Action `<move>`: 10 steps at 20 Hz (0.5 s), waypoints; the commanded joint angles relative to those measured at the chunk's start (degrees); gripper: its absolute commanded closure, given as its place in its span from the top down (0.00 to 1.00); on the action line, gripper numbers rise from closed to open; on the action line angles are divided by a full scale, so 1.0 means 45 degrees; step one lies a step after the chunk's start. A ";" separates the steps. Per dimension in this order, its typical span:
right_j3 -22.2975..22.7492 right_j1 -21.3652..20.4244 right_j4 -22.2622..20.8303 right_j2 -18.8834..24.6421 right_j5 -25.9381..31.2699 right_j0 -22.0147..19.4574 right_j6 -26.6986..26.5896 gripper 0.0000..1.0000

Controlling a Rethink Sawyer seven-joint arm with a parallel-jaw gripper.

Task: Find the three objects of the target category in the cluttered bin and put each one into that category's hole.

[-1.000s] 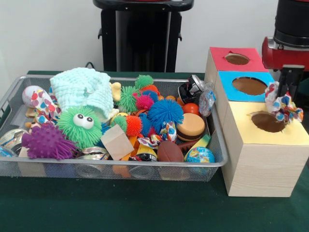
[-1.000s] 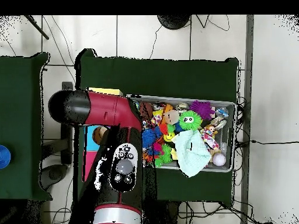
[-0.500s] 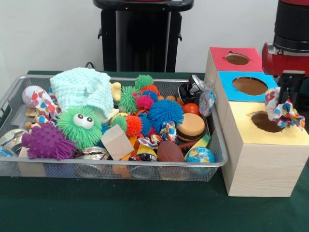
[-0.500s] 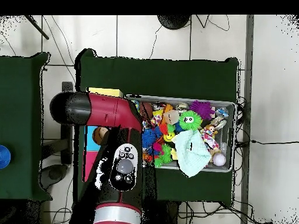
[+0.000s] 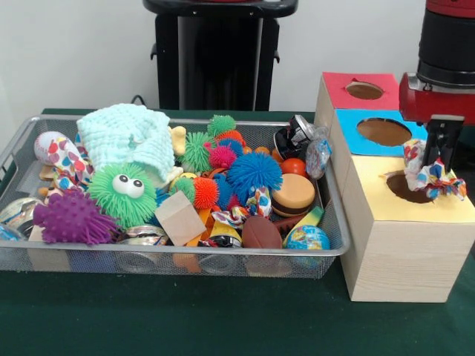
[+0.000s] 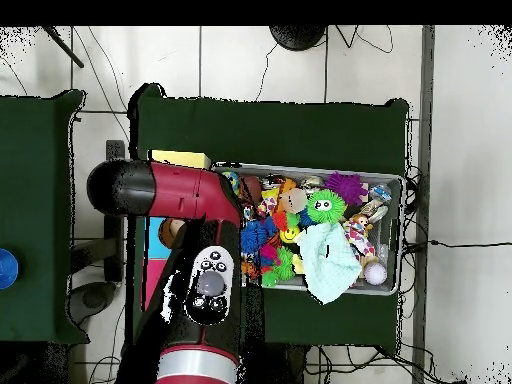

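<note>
Right, front view: gripper at right edge, jaws clamped on a dotted cloth piece hanging over the yellow box's hole. Wire-mesh bin fills left/centre w/ pom-pom balls, mint knitted cloth, two more printed cloth pieces. Overhead: red arm at frame left covers the boxes; bin at centre right.

In the front view the arm is cut by the top edge. The dotted cloth hides the tips of the hand and part of the round hole. In the overhead view the arm covers the boxes almost fully; only yellow, blue and red strips show. Some toys in the bin can be told apart there.
</note>
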 commanded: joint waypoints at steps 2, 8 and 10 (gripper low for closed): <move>0.0539 0.0932 -0.0679 0.0035 -0.1255 0.0113 0.2268 0.00; 0.0434 0.1012 -0.0830 -0.0111 -0.1323 0.0032 0.1887 0.00; 0.0450 0.1022 -0.0831 -0.0121 -0.1446 -0.0004 0.1825 0.00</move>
